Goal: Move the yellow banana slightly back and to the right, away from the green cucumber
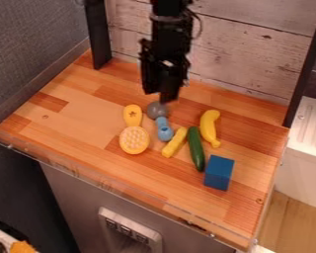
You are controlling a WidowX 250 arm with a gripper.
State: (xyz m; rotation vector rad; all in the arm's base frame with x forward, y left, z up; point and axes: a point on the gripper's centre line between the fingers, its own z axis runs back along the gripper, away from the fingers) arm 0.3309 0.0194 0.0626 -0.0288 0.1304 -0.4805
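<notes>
Well, gray-and-blue toy (pixel 164 129) nearest the hand (pixel 169 99), brush (pixel 134 140) and yellow stick (pixel 175 143) alongside.

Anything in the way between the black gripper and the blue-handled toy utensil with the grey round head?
Nothing visible stands between the gripper and the utensil; the yellow toy with a round, latticed head lies beside it, out of the way.

Grey-headed toy utensil (pixel 163 121), blue handle (pixel 164 129), flat on wooden counter (pixel 75 129)
</notes>
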